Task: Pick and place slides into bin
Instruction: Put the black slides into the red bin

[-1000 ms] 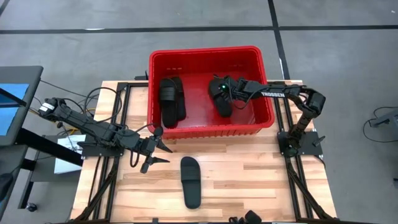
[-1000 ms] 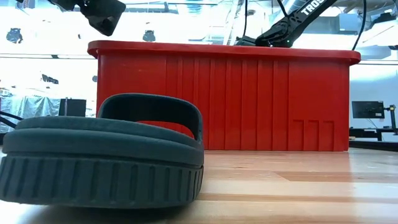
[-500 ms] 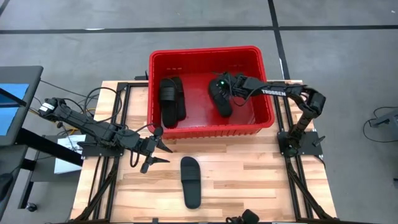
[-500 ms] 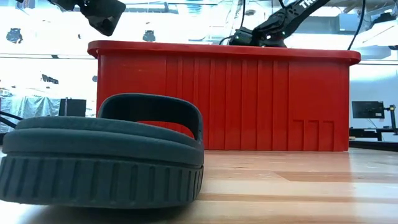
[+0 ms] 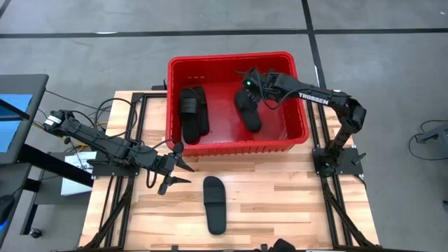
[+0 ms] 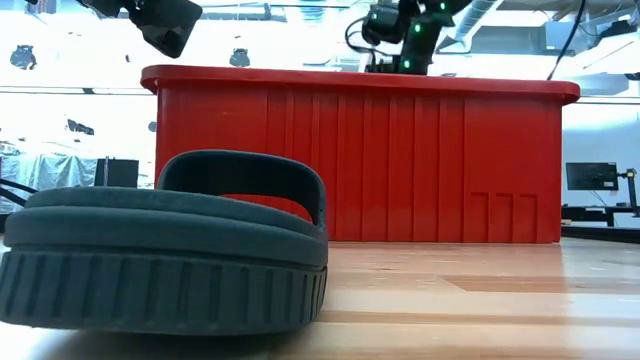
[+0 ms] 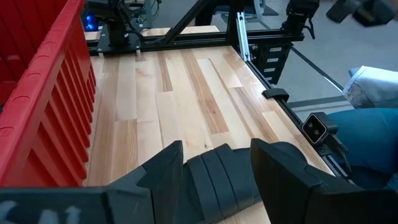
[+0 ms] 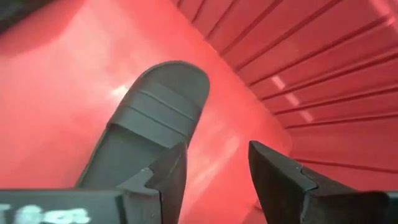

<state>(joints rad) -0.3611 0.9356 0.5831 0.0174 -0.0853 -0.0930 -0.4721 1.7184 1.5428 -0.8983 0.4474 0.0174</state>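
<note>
So far three slides lie in the bin (image 5: 297,77), one (image 5: 247,110) under my empty, parted right gripper (image 5: 246,75), while the last slide (image 5: 214,204) waits on the table near my open left gripper (image 5: 175,176).

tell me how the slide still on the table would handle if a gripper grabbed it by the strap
The slide on the table looks like thick foam, so probably light. Its wide strap arches up, likely an easy hold. It lies flat on a ribbed sole, so it is unlikely to roll.
</note>
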